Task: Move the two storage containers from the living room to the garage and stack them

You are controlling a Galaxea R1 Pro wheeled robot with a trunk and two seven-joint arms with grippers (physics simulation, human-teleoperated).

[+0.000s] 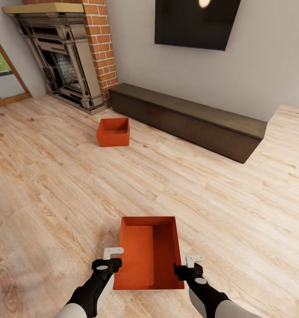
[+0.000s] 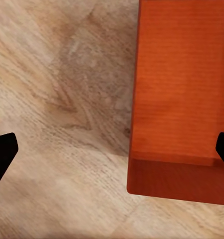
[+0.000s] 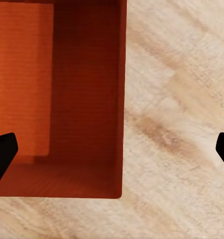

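Observation:
Two orange-red storage containers lie on the light wood floor of the living room. The near container (image 1: 149, 252) sits just in front of me, open side up and empty. The far container (image 1: 113, 131) rests by the fireplace. My left gripper (image 1: 110, 260) hovers open over the near container's left wall (image 2: 137, 99); its dark fingertips (image 2: 3, 154) spread to either side of that wall. My right gripper (image 1: 190, 264) is open over the right wall (image 3: 121, 99), one fingertip (image 3: 2, 154) above the inside and the other above the floor. Whether the fingers touch the box I cannot tell.
A long dark low bench (image 1: 189, 119) runs along the grey wall under a black TV (image 1: 196, 22). The ornate fireplace (image 1: 61, 66) and red brick chimney (image 1: 101, 48) stand at the back left, with a glazed door (image 1: 3, 75) beyond. Plank floor surrounds both boxes.

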